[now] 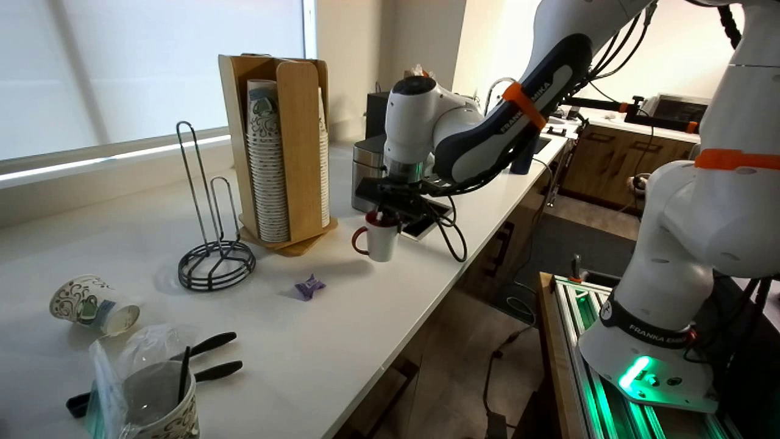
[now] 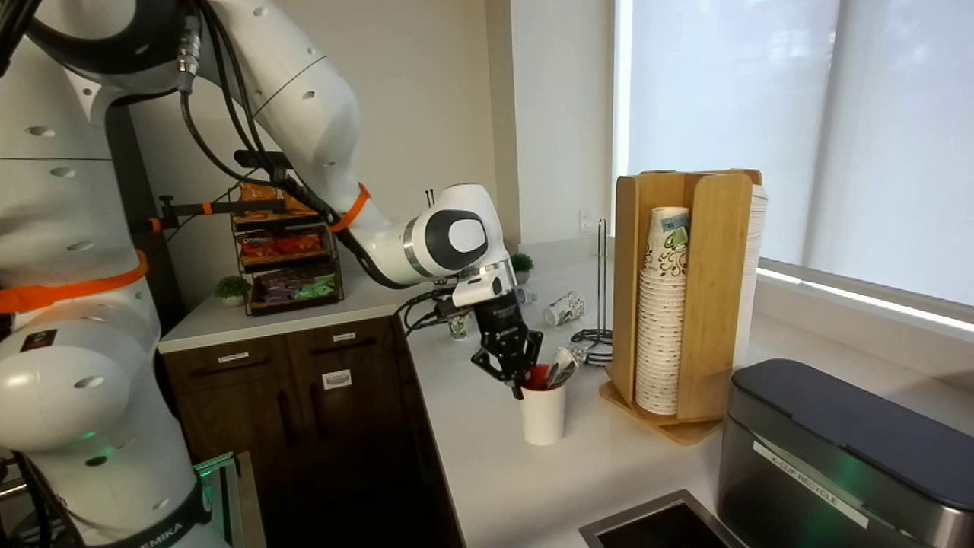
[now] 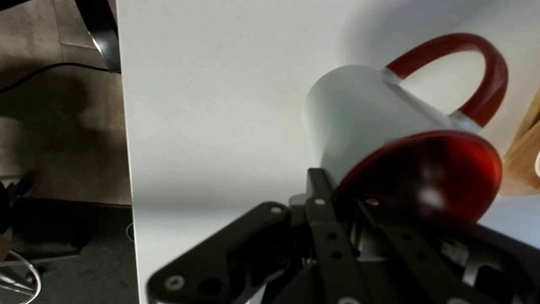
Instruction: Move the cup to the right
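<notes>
White glaze outside, red within: toward three o'clock in the wrist view, the mug [image 3: 354, 118] has its mouth held at about eight o'clock, where the gripper [image 3: 341, 190] is drawn narrow, one finger [image 3: 319, 192] outside the wall and its mate seemingly inside, pinching the rim. Such a hold presumably suits a thin wall, and leaves the handle [image 3: 493, 84], at two o'clock, unobstructed. In an exterior view, the mug [image 1: 382, 244] is roughly upright, on or just above the counter [image 1: 304, 360], I cannot tell which; its handle points to nine o'clock, and a purple sweet [image 1: 309, 286] lies apart at eight. In an exterior view, the gripper slants at eleven o'clock on the mug [image 2: 543, 418], likely so that a finger can enter the mouth; with a wooden cup holder [image 2: 714, 304] near two o'clock and a recycling bin [image 2: 845, 449] past three, moving toward them would call for care.
</notes>
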You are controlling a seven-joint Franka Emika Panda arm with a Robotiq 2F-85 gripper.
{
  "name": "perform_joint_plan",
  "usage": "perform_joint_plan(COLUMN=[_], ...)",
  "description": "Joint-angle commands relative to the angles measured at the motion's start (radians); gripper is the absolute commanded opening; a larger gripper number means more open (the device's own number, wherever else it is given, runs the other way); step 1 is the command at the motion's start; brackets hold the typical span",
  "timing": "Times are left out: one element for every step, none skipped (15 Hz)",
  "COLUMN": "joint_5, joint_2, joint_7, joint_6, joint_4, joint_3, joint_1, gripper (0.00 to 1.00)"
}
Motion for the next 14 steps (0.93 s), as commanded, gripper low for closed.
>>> perform_joint_plan(joint_5=[-0.047, -0.054, -0.057, -0.024, -0.025, -0.024, -0.024, -0.024, -0.024, -0.024, -0.028, -0.029, -0.044, -0.046], joint_2=[-0.017, -0.017, -0.020, -0.025, 0.002, 0.001, 0.001, 0.001, 0.001, 0.001, 0.010, 0.014, 0.018, 0.022], joint_7=[0.069, 0.073, 0.070, 0.024, 0.014, 0.012, 0.012, 0.012, 0.012, 0.012, 0.008, 0.000, 0.004, 0.003], joint_6=[-0.040, -0.047, -0.049, -0.030, -0.031, -0.031, -0.031, -0.031, -0.031, -0.031, -0.032, -0.027, -0.025, -0.023], joint_4=[-0.005, -0.004, -0.004, -0.008, 0.001, 0.001, 0.001, 0.001, 0.001, 0.001, 0.010, 0.011, 0.014, 0.015], joint_3=[0.003, 0.001, 0.000, 0.006, 0.003, 0.004, 0.005, 0.006, 0.007, 0.007, 0.001, -0.004, -0.013, -0.019], joint_1=[-0.013, -0.016, -0.019, -0.017, -0.021, -0.021, -0.020, -0.020, -0.020, -0.020, -0.025, -0.029, -0.035, -0.040], gripper=[0.02, 0.02, 0.02, 0.02, 0.10, 0.10, 0.10, 0.10, 0.10, 0.02, 0.02, 0.02, 0.02, 0.02])
